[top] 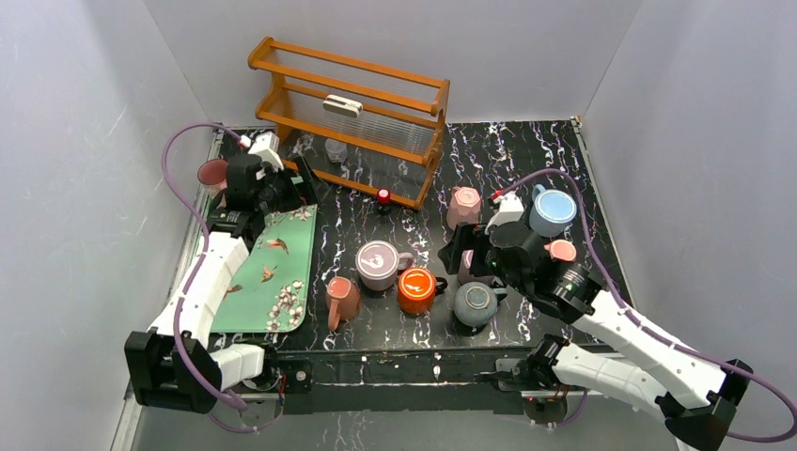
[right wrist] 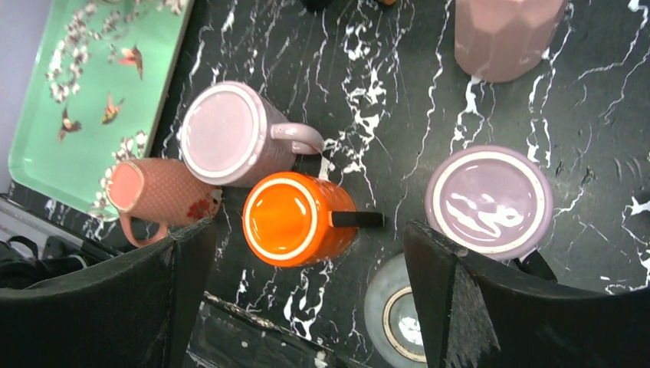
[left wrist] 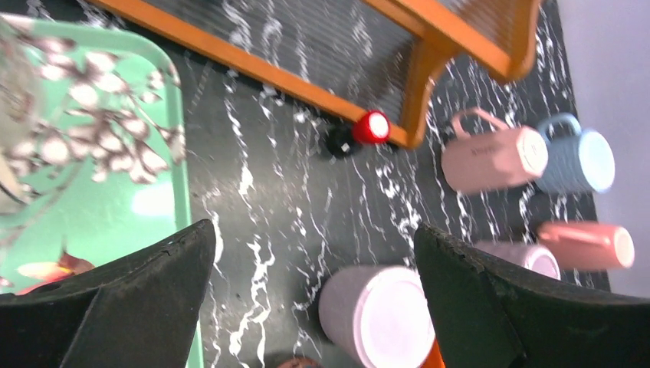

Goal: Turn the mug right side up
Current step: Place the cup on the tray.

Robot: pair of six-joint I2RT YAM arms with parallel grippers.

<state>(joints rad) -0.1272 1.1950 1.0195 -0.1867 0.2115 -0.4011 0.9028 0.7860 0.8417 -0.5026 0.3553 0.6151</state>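
Seems partly done, w/ pink mug (top: 212,174) mouth up at upper left of top view near wide-open, empty left end effector (left wrist: 310,230), but orange mug (right wrist: 295,218) & lilac mug (right wrist: 489,201) bottom up at centre below right end effector (right wrist: 306,226), also wide open, holding nothing.

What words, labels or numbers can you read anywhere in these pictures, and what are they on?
No text can be read.
Pink mug: a faint mark on its side, perhaps lettering, too blurred to read.
White piece on the wooden rack: too small to tell.
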